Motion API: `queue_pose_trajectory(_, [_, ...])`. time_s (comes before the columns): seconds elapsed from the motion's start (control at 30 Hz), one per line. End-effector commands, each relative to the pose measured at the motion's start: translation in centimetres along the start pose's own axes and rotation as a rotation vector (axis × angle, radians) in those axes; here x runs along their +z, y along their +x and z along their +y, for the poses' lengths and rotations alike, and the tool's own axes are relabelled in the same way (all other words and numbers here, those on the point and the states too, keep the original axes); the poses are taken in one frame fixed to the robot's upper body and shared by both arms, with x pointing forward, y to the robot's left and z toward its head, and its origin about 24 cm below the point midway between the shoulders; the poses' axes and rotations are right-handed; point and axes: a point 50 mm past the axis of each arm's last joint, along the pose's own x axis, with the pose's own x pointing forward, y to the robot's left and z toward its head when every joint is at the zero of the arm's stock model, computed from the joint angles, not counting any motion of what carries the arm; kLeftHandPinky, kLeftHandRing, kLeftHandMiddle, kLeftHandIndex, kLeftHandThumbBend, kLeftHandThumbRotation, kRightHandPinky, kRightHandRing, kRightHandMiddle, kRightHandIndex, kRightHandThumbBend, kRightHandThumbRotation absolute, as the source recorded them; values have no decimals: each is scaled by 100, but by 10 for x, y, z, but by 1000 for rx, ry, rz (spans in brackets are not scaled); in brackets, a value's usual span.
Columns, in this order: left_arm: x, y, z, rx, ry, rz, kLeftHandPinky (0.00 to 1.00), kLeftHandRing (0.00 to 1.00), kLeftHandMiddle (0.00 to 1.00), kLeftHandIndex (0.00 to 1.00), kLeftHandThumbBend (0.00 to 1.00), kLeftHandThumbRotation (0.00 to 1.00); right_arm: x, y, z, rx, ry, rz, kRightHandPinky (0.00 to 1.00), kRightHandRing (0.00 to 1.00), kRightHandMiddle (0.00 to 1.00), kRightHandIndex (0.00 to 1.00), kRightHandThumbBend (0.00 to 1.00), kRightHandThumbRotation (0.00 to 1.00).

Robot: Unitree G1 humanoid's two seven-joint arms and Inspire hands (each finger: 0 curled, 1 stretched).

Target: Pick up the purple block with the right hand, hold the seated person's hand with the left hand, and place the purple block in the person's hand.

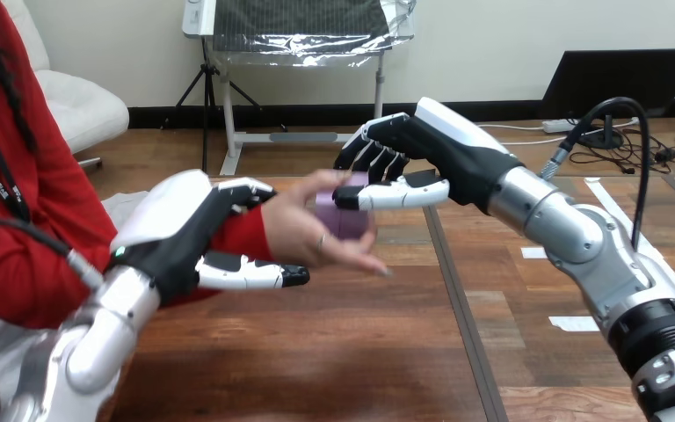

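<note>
Bench (334,352): brown wood planks, smooth. Two robot hands, one person's hand, one block. Right hand (439,145) in from 4 o'clock: fingers (378,160) curled over the block, thumb pinching it. Left hand (176,233) in from 8 o'clock: fingers wrapped over the red-sleeved wrist, thumb underneath. Person's hand (299,230) at centre, palm up. Purple block (343,221), small and boxy, is held at that palm.

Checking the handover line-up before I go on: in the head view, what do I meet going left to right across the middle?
left hand, curled round the person's wrist → person's hand → purple block, pinched by the right hand → right hand
</note>
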Motion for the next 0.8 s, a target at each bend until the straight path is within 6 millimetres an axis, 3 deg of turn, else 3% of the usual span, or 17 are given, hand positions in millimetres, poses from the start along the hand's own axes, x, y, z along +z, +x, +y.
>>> queue_pose_trajectory(0.0, [2, -5, 12, 74, 4, -17, 60, 70, 75, 76, 100, 83, -3, -5, -12, -57, 21, -8, 53, 59, 61, 63, 88, 100])
queue_pose_trajectory(0.37, [-2, -21, 4, 86, -44, 2, 62, 74, 78, 79, 100, 85, -11, -14, -7, -63, 60, 6, 53, 60, 63, 65, 94, 100])
queue_pose_trajectory(0.77, [-2, -40, -10, 160, -65, 36, 66, 77, 80, 80, 100, 86, -18, -26, -2, -79, 135, 2, 51, 60, 64, 66, 92, 100])
